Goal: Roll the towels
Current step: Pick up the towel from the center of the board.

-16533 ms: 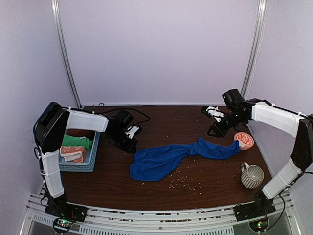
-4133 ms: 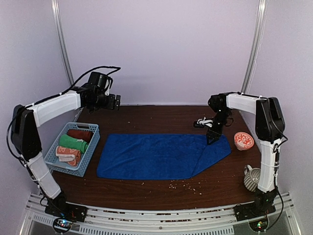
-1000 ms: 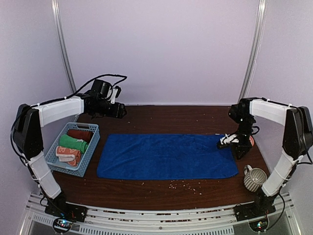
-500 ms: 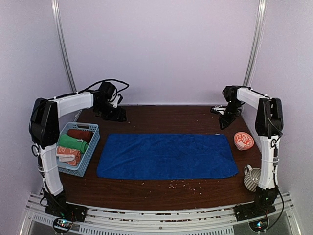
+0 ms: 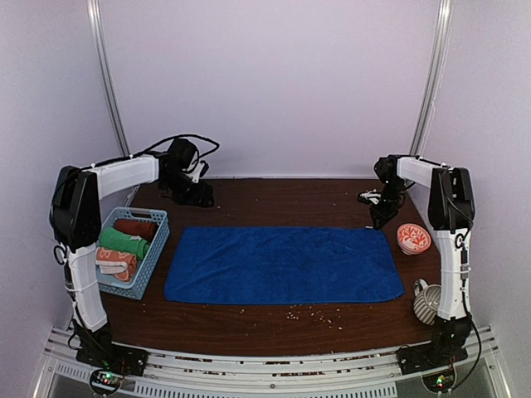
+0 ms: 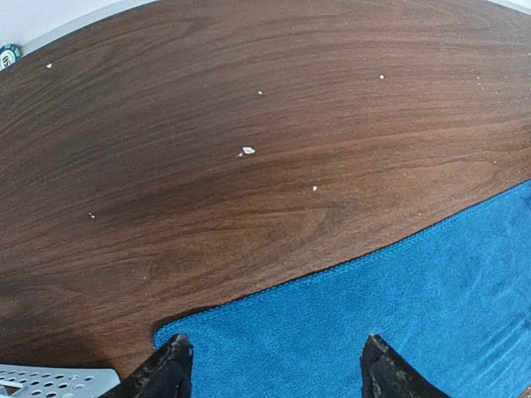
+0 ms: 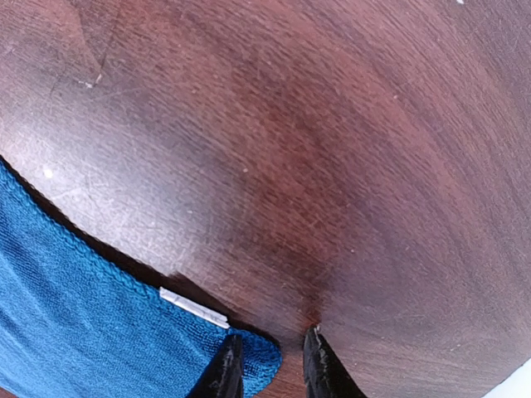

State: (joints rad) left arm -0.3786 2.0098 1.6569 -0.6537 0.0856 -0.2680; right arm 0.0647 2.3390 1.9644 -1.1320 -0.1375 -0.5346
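1 towel flattened; 3 towel rolls in bskt.

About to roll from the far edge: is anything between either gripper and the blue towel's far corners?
Nothing visible. The left gripper hangs open over the far left corner of the blue towel, the right gripper at its far right corner.

Dark wood worktop carrying scattered pale crumbs near front edge. Light blue basket sitting at left. Patterned orange bowl resting at right; 1 ribbed grey mug sitting nearer front.
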